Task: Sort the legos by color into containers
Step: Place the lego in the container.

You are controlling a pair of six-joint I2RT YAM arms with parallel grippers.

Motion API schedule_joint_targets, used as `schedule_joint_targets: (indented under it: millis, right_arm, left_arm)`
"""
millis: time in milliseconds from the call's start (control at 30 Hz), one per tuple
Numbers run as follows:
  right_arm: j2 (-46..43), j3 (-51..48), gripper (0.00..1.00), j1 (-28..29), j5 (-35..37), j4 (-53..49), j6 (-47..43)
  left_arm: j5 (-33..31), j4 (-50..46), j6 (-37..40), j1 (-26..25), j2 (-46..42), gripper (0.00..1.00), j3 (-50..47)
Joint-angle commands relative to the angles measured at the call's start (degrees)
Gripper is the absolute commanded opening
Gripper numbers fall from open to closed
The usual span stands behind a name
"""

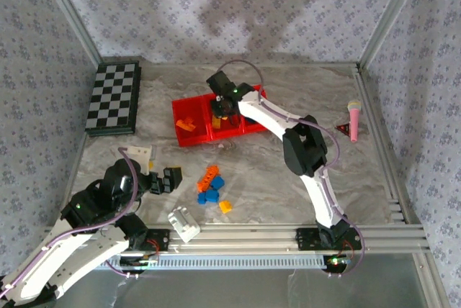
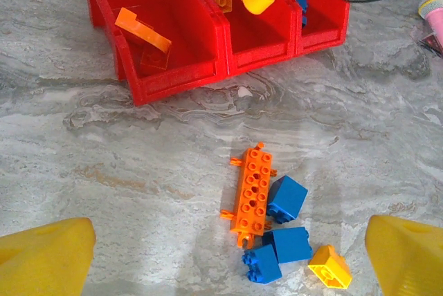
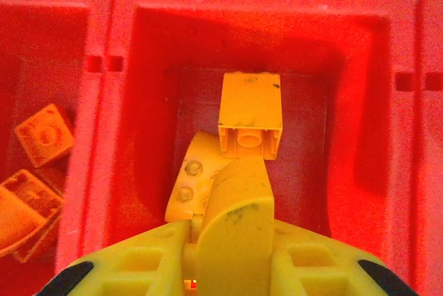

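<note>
Three joined red containers (image 1: 177, 117) stand mid-table. My right gripper (image 1: 225, 105) reaches down into the middle bin (image 3: 104, 102), fingers slightly apart (image 3: 239, 164). A studded yellow lego (image 3: 185, 178) lies against their left side, and I cannot tell whether it is clamped. Another yellow brick (image 3: 250, 116) rests just beyond. Orange pieces (image 3: 43, 137) lie in the left bin. My left gripper (image 1: 171, 178) hovers open (image 2: 225, 268) near a cluster on the table: a long orange plate (image 2: 253, 196), three blue bricks (image 2: 286, 198) and a yellow brick (image 2: 330, 266).
A black-and-white checkered board (image 1: 113, 97) lies at the back left. A white blocky object (image 1: 184, 223) sits by the near rail, a pink microphone (image 1: 354, 115) at the right. A blue piece (image 2: 299, 0) is in the right bin.
</note>
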Motion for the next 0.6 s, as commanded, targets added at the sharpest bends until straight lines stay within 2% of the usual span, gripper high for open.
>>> schedule_joint_targets:
  millis: [0, 300, 567]
  right_arm:
    - [0.6, 2.2, 0.31, 0.1, 0.4, -3.8, 0.0]
    - [-0.7, 0.9, 0.45, 0.2, 0.6, -5.0, 0.6]
    - [-7.8, -2.0, 0.48, 3.5, 2.0, -8.1, 1.3]
  left_arm:
    - [-0.5, 0.3, -0.4, -0.6, 0.1, 1.0, -0.2]
    - [-0.6, 0.2, -0.3, -0.6, 0.8, 1.0, -0.1]
    - [-0.6, 0.2, -0.4, -0.6, 0.7, 1.0, 0.0]
